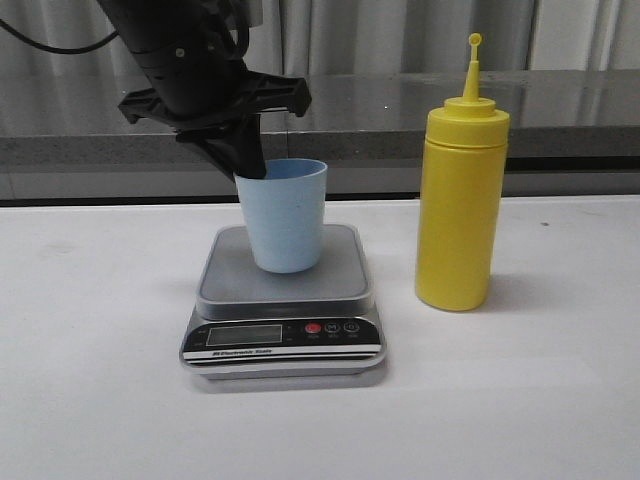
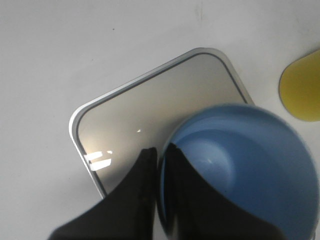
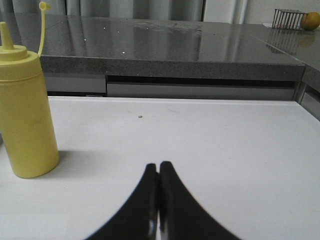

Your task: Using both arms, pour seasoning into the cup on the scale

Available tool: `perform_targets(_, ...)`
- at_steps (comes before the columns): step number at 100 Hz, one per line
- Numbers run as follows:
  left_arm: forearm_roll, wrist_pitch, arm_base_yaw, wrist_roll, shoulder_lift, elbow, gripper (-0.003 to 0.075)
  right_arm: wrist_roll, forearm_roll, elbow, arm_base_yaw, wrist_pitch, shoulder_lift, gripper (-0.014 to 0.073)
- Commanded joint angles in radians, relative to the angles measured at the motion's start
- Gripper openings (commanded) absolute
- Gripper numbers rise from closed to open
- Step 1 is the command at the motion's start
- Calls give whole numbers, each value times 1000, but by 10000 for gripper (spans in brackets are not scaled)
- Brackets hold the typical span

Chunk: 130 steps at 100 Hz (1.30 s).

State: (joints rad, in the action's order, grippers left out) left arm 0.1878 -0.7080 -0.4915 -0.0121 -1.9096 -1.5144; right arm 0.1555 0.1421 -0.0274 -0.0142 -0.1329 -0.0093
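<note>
On the square silver-grey scale (image 1: 284, 300) stood the pale blue tapered plastic cup (image 1: 287, 214), its rim pinched by the left gripper (image 1: 246, 165). Right gripper (image 3: 159, 172) hung clenched, grasping nothing; fetching the tall yellow squeeze bottle (image 1: 459, 205) seemed next.

Right gripper (image 3: 159, 200) has its black fingers pressed together with nothing between them, low over the white bench (image 3: 210, 150). Yellow squeeze bottle (image 3: 26, 112) stands upright off to one side, cap dangling open.
</note>
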Motion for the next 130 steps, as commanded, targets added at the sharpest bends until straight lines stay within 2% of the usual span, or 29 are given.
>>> perform_targets(1,11,25,-8,-3,40,-31,-18,-8,3,-1,-5,83,-13,-120)
perform_targets(30,11,21,-8,-3,40,-34,-15,-8,3,-1,-5,83,-13,-120)
perform_targets(37,11,21,-8,-3,40,-34,6,-8,3,-1,-5,83,-13,-120)
perform_targets(47,11,21,-8,-6,40,-34,106,-8,3,-1,-5,83,-13,-120)
perform_targets(66,11,21,-8,-6,40,-34,405,-8,3,-1,-5,83,-13,-120)
perform_targets(73,11,21,-8,-6,43,-34,484,-8,3,-1,-5,83,-13,-120)
perform_targets(78,11,21,-8,-6,51,-34,510,-8,3,-1,-5,83,-13,-120)
perform_targets(111,6,21,7,-6,190,-24,511,-8,3,-1,-5,83,-13,-120)
perform_targets(130,-13,126,67,-6,334,99,504,-8,3,-1,-5,83,-13,-120)
